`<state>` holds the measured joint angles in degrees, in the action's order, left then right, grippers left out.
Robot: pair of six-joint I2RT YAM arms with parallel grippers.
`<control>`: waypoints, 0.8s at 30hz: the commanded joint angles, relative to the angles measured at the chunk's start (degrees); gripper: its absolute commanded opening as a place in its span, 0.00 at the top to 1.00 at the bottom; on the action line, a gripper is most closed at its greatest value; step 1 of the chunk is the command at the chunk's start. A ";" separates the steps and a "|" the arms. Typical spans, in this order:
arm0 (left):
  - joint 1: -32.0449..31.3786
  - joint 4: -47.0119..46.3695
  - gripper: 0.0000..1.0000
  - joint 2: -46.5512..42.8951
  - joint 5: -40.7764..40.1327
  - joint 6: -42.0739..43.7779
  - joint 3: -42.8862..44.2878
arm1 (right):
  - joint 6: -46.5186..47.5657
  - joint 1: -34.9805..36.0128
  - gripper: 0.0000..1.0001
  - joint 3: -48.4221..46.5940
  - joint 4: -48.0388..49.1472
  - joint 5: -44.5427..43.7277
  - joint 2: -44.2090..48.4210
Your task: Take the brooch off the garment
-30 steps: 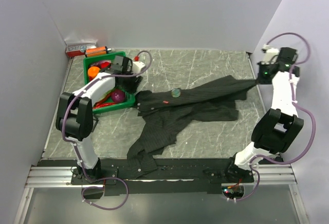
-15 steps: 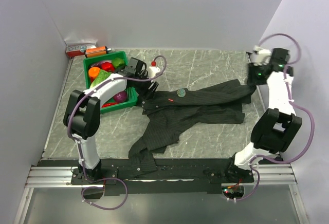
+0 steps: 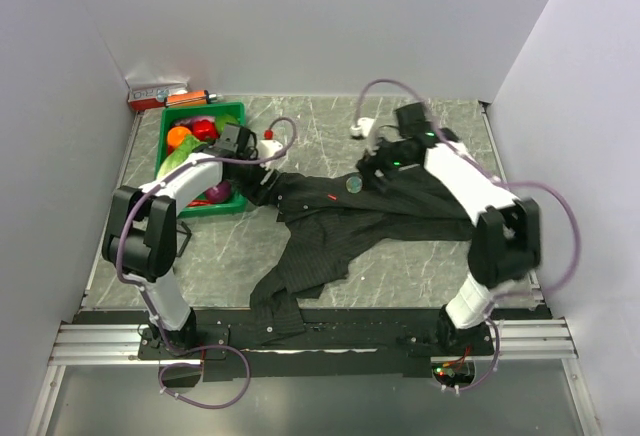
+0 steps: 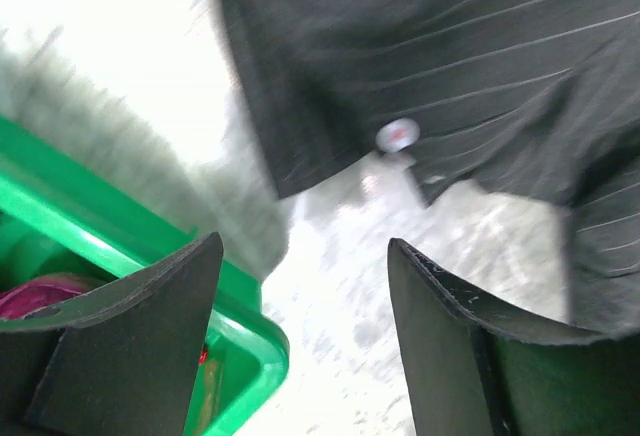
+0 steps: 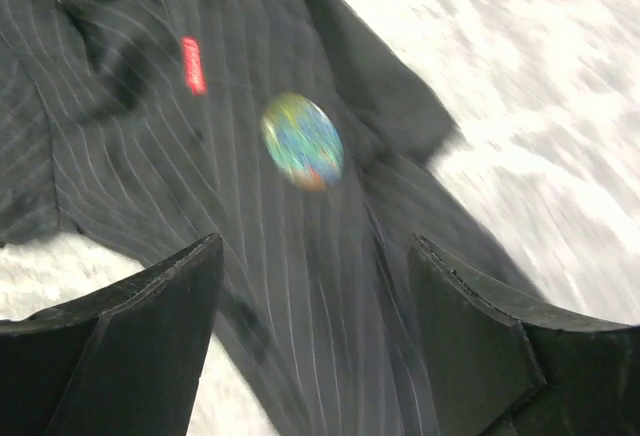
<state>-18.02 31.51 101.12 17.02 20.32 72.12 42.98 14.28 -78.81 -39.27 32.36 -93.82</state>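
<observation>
Top view: the garment [image 3: 320, 246] lies spread across the surface [image 3: 420, 266], with one part trailing toward the near edge. The brooch [image 3: 329, 196], a round iridescent disc, sits on the cloth near its upper middle, just beside a small red piece. The left pincer [image 3: 262, 168] is at the garment's left edge, next to a green bin [image 3: 205, 108] of bright items; the right pincer [image 3: 372, 166] is over the cloth just right of the disc.

Left wrist view: the left pincer [image 4: 305, 246] stands wide, with nothing between its fingers. Ahead of it are bare surface, the garment's hem [image 4: 420, 46] with a pale button [image 4: 398, 135], and a corner of the bin [image 4: 250, 341]; the brooch does not show here.

Right wrist view, blurred: the right pincer [image 5: 315, 246] is wide too, and empty. The red piece lies on the pinstriped cloth ahead and to the left of the fingers; the brooch [image 5: 302, 141] is closer to their centre line.

As I judge it, the removal itself has not begun. The brooch is on the garment and neither pincer touches it; what is left is to steady the cloth, close on the round disc and draw it free.
</observation>
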 commanded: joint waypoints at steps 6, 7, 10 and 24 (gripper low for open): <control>4.22 0.49 0.26 -4.79 6.26 -3.51 1.00 | 0.27 9.18 0.19 -16.90 -0.37 4.47 -20.06; 4.31 0.49 0.26 -4.88 8.36 -4.49 1.18 | -0.70 9.53 0.23 -18.04 -0.89 3.94 -21.65; 4.22 0.22 0.26 -5.75 10.66 -7.56 1.62 | -6.49 9.89 0.55 -26.55 -4.75 1.93 -27.72; 5.27 -4.17 0.25 -10.77 12.95 -12.58 2.42 | -16.37 5.92 0.42 -30.99 -0.54 6.41 -14.28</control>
<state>-13.41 29.89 92.86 27.44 10.76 73.43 21.85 17.65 -114.32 -37.76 39.03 -111.98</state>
